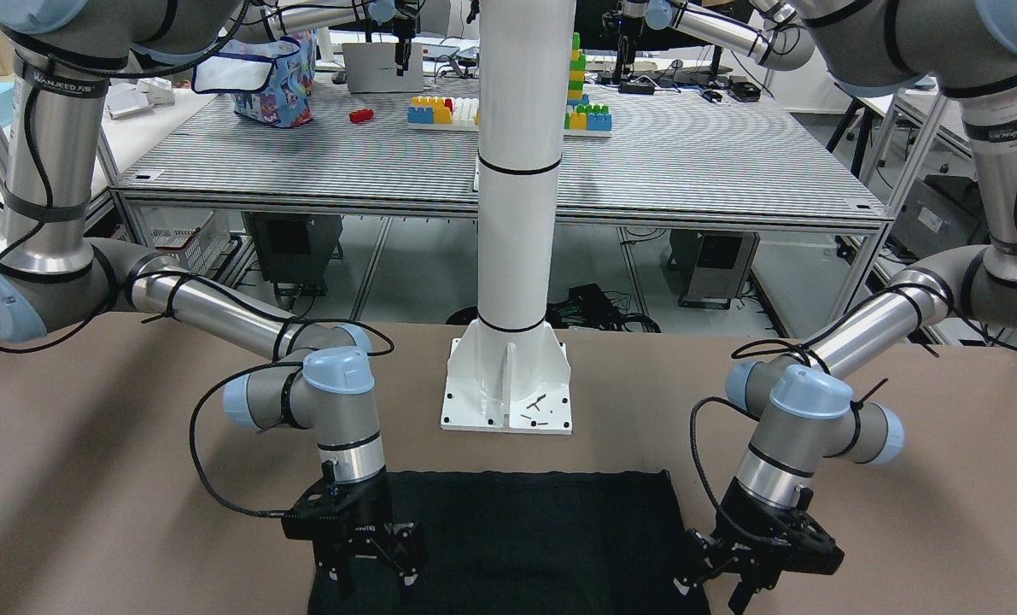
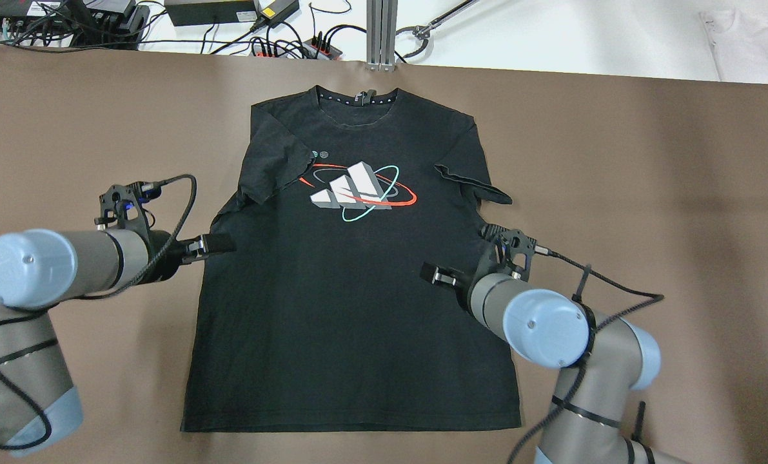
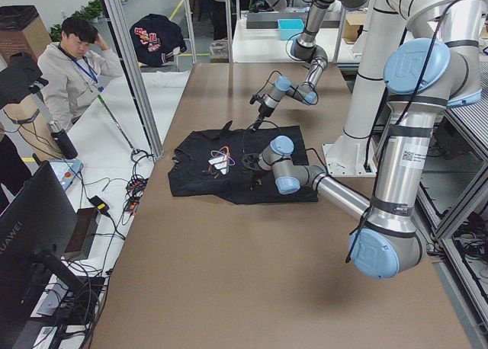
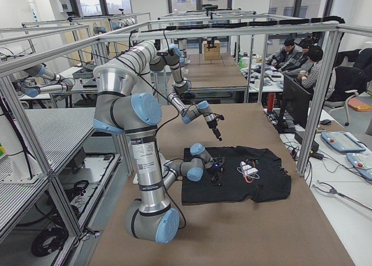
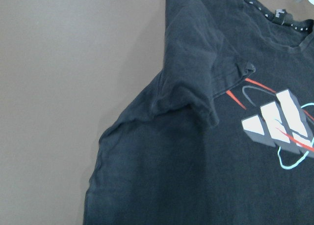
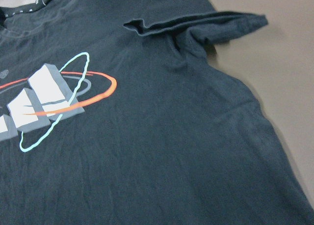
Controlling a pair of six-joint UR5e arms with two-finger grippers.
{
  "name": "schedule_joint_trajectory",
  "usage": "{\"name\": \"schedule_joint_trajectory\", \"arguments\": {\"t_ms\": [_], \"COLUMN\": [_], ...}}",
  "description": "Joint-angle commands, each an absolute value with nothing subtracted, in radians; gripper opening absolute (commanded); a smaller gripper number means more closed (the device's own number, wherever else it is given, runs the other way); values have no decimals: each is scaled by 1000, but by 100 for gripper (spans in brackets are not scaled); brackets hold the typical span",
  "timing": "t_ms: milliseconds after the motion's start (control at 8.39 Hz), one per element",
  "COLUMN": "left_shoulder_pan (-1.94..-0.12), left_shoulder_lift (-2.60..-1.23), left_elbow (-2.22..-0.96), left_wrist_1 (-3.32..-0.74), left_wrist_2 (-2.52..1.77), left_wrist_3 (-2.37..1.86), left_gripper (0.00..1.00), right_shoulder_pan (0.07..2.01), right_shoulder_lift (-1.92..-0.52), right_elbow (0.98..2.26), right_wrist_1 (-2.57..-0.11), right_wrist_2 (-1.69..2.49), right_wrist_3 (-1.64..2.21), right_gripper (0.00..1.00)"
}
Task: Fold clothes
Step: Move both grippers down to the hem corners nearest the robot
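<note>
A black T-shirt [image 2: 358,290] with a white, red and teal logo [image 2: 354,190] lies flat, face up, on the brown table, collar at the far edge. Its left sleeve [image 2: 271,161] is folded in over the chest. Its right sleeve [image 2: 471,183] is bunched and partly folded in. My left gripper [image 2: 219,243] is open and empty, well above the shirt's left side edge below the sleeve. My right gripper [image 2: 432,274] is open and empty, above the shirt's right side below that sleeve. The wrist views show the folded sleeves [image 5: 196,72] [image 6: 196,23] but no fingers.
The robot's white column base [image 1: 508,384] stands at the table's near edge behind the shirt's hem. Cables and power strips [image 2: 261,38] and a white garment [image 2: 751,38] lie beyond the far edge. A person [image 3: 72,67] stands off the far side.
</note>
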State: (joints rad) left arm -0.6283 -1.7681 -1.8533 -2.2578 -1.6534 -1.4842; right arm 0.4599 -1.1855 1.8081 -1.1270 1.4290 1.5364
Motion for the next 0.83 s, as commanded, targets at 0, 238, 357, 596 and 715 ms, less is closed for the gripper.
{"name": "schedule_joint_trajectory", "arguments": {"t_ms": [0, 238, 357, 596, 715], "left_shoulder_pan": [-427, -285, -211, -138, -103], "left_shoulder_lift": [-1607, -1533, -1520, -1502, -1468], "left_elbow": [-1986, -2026, -2026, -2026, -2043], "left_wrist_1": [-2258, -2258, -2258, -2260, -2260], "left_wrist_2": [-1495, -1415, -1344, -1322, -1289], "left_wrist_3": [-1601, -1666, -1701, -1720, -1721], "left_gripper": [100, 100, 100, 100, 100], "right_shoulder_pan": [338, 287, 231, 141, 127], "right_shoulder_lift": [-1429, -1506, -1541, -1601, -1621], "right_elbow": [2017, 2032, 2045, 2101, 2124], "right_wrist_1": [-1127, -1115, -1111, -1111, -1111], "right_wrist_2": [1416, 1408, 1346, 1279, 1278], "right_wrist_3": [1620, 1721, 1748, 1798, 1798], "right_gripper": [94, 94, 94, 94, 94]}}
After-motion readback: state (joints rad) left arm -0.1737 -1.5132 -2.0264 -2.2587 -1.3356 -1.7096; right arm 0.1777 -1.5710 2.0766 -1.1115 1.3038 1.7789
